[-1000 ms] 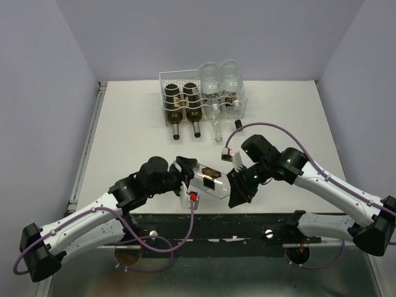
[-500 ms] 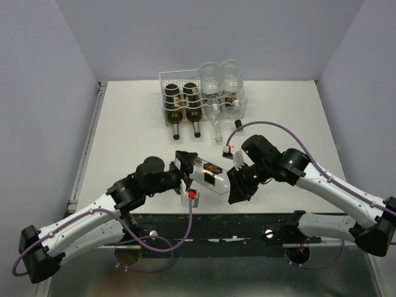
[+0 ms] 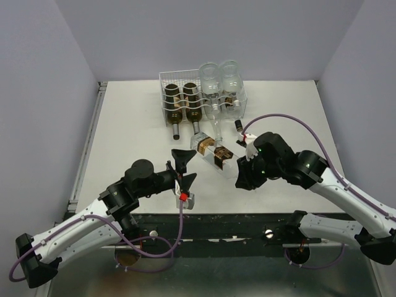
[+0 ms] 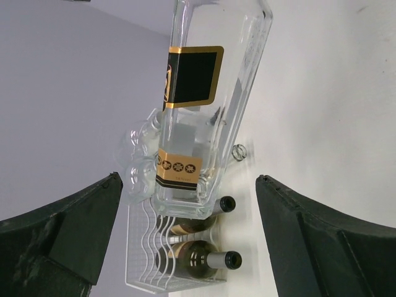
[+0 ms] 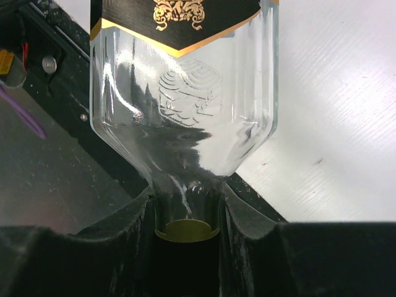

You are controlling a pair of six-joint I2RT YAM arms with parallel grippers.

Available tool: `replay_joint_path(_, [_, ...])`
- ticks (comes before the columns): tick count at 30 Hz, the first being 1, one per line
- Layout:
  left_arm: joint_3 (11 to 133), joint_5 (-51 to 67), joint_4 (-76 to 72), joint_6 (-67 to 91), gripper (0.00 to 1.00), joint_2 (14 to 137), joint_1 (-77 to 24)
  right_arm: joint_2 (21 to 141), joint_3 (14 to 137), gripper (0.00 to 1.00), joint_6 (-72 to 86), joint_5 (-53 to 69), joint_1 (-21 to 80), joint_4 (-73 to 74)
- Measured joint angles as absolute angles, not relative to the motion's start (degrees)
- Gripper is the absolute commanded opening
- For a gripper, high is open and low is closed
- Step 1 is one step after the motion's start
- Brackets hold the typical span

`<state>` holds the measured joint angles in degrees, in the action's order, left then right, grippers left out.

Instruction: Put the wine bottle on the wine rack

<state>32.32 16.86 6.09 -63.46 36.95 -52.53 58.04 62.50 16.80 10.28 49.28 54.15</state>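
Wine bottle, clear glass with black-and-gold labels, tilted just in front of the wine rack, base toward the rack and neck clamped in the right gripper; the white wire-mesh rack, wavy-shelved, holds two dark bottles and four other bottles.

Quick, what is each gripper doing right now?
Left gripper: open, holding nothing.
Right gripper: closed on the neck of the clear bottle.
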Motion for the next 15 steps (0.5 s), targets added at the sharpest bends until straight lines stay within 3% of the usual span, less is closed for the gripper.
replay_joint_path(15, [32.4, 16.7, 5.6, -50.0, 0.99, 28.9, -52.5, 55.0, 62.8, 0.01, 17.6, 5.1, 49.3, 51.8])
